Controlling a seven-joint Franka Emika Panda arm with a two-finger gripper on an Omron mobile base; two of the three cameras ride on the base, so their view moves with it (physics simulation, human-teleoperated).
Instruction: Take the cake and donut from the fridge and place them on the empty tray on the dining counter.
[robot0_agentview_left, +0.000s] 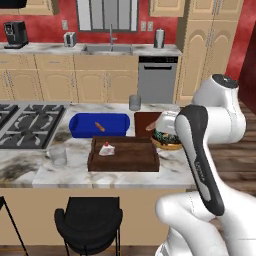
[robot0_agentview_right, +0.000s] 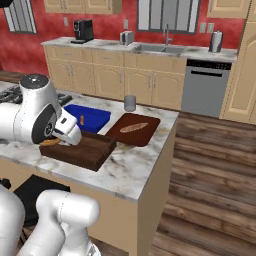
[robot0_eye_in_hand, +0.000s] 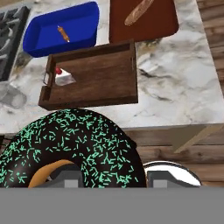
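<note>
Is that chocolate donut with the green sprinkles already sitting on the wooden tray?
No, the donut is up in the gripper, short of the tray, which holds just the cake.

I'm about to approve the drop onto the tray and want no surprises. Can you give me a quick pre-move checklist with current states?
1. Chocolate-glazed donut with green sprinkles in the gripper: ok.
2. White cake wedge with red dot already in the dark brown wooden tray: ok.
3. Free tray floor beside the cake: ok.
4. Donut directly above the tray: not ok, it is off the tray's right end.
5. Blue rectangular dish apart from the tray: ok.
</note>
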